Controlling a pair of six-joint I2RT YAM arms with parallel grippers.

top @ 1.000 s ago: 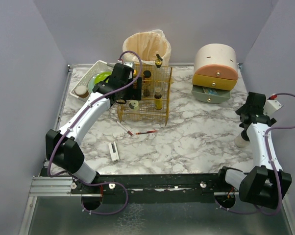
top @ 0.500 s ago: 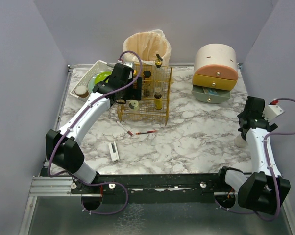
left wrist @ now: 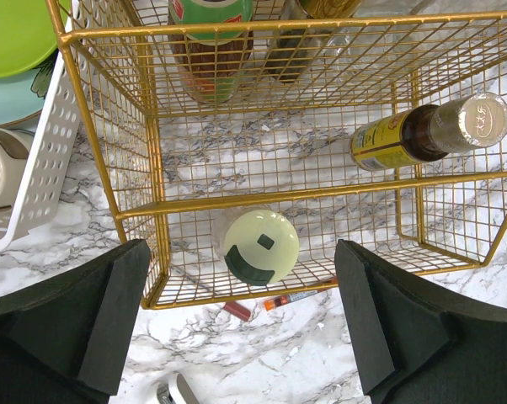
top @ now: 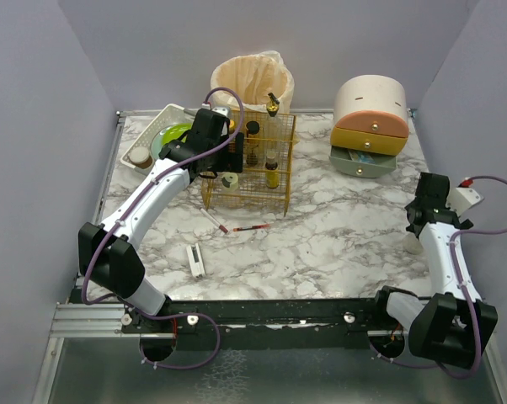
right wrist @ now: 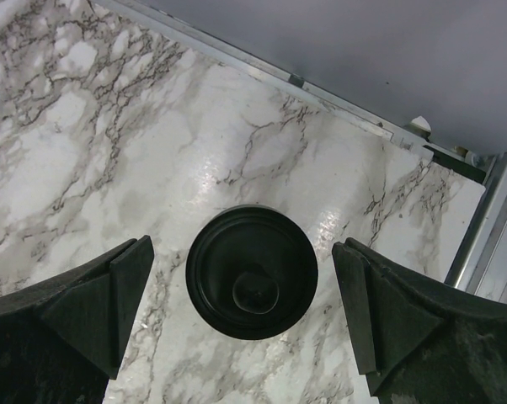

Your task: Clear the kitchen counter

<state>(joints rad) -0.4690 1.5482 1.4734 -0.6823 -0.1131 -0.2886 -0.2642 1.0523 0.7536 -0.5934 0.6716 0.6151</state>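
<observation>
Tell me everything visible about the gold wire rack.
The gold wire rack is a thin metal grid basket with open compartments, standing upright on the marble kitchen counter, close beside the white slotted dish tray. It holds several bottles and a pale round-lidded jar. The open left claw hovers above it.

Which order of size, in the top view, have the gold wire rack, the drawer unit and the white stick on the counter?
1. Gold wire rack and drawer unit: about alike, not ranked.
2. White stick: clearly smallest.
</observation>
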